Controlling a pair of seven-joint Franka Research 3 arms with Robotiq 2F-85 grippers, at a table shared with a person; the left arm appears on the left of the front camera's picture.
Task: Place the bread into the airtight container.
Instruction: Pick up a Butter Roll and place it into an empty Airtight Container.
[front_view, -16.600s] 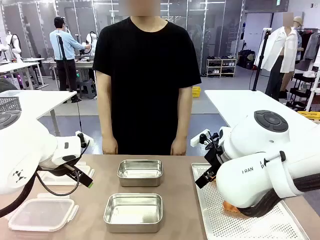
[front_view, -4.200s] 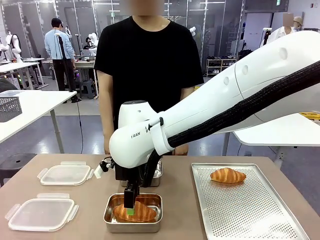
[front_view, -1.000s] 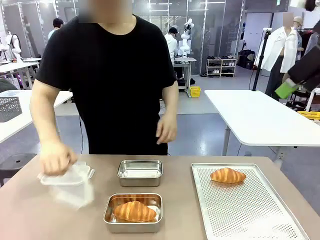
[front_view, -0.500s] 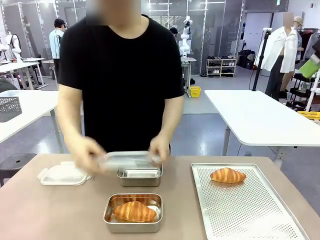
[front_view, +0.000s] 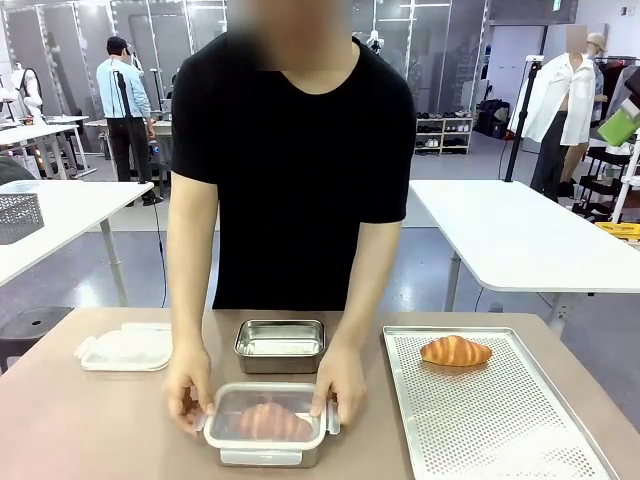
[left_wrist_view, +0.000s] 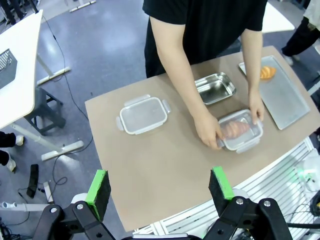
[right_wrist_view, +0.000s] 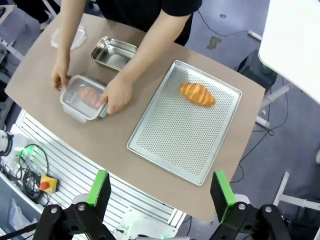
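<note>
Lid pressed onto airtight container, bread already inside
From the front you see one hand and the other hand of the person gripping the container's two ends, likely to snap the seal shut, while a second croissant lies on the tray; in your left wrist view the left gripper hangs high with fingers spread wide and nothing between them, the covered container far ahead and off toward its right finger, so it is well clear of the person's work; in your right wrist view the right gripper is likewise parted and empty, the container far ahead beyond its left finger, the tray nearer its middle, which leaves you a free line to that croissant for the bare steel container
</note>
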